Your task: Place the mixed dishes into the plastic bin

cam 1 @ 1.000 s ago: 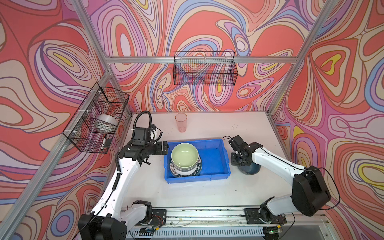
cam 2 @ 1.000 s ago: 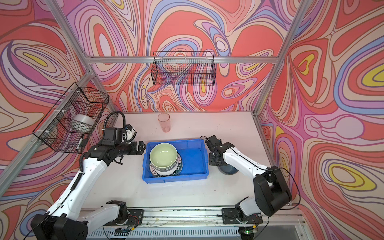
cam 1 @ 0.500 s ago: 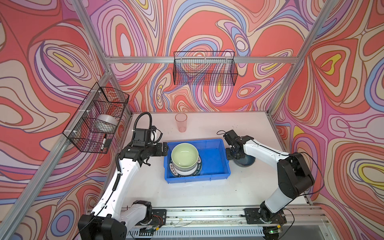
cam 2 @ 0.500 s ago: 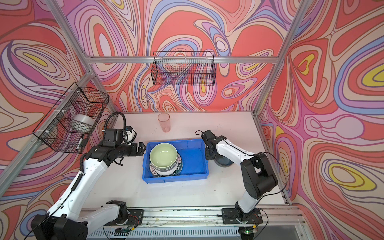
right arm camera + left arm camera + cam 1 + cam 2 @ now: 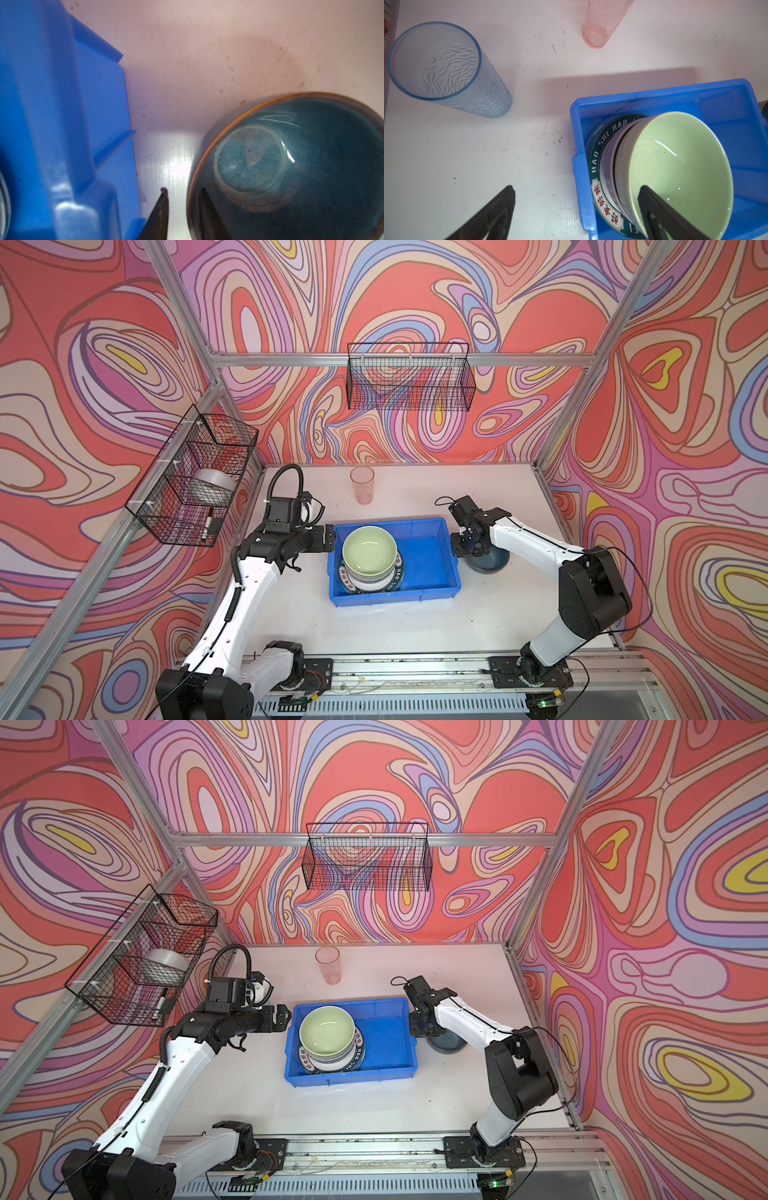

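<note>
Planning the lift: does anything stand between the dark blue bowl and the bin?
Nothing visible. The bowl stands on bare table beside the bin, whose near half is free; the stacked dishes sit at its far side.

Two white-and-black arms rise from the lower edge of both top views. The left arm [image 5: 249, 585] leans up from the lower left, and its left gripper [image 5: 330, 537] points right near mid-frame. In the left wrist view its fingers [image 5: 496, 212] stand spread wide. The right arm [image 5: 536, 543] bends at a dark elbow on the right and reaches left, with the right gripper [image 5: 459, 549] pointing down. The right wrist view shows the jaws parted only narrowly
</note>
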`<move>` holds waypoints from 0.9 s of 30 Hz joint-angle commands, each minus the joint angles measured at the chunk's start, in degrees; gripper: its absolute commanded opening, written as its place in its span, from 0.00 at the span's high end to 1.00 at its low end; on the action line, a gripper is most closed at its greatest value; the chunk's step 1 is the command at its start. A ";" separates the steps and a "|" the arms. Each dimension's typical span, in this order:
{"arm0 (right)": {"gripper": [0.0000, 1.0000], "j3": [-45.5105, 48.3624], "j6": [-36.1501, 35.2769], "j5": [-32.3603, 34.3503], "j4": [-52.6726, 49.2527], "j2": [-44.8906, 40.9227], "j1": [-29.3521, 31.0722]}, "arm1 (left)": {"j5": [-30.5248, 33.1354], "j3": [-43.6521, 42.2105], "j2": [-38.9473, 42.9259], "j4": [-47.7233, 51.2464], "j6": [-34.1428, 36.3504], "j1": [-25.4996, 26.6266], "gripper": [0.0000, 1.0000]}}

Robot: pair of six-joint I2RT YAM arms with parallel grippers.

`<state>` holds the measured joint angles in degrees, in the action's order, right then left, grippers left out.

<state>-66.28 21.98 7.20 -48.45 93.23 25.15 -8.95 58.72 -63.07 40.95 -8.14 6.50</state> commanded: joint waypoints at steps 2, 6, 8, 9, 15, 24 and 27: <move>0.64 -3.02 -0.80 0.46 -4.29 -4.93 -1.98 | 0.00 -0.62 0.57 1.15 0.31 0.27 0.04; 0.60 -2.09 -2.46 -0.01 -4.55 -8.35 -7.41 | 0.06 -0.70 0.55 1.15 0.56 0.27 0.04; 0.57 -1.16 -3.11 -0.84 -4.62 -9.45 -11.09 | 0.12 -0.80 0.54 1.07 0.64 0.27 0.04; 0.55 -0.63 -3.34 -1.26 -4.57 -9.99 -12.91 | 0.12 -0.80 0.56 1.06 0.65 0.27 0.04; 0.53 3.61 -2.33 0.00 -3.41 -11.02 -20.03 | 0.40 -0.80 0.60 1.06 0.67 0.27 0.04; 0.56 6.74 0.73 -0.56 1.14 -8.21 -25.07 | 0.17 -0.97 0.84 1.06 0.62 0.27 0.04; 0.59 7.11 1.31 -1.08 2.20 -7.32 -25.30 | 0.22 -0.97 0.81 1.06 0.87 0.27 0.04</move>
<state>-60.14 21.89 6.70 -48.49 84.64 0.25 -8.93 58.39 -63.07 40.95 -8.12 6.50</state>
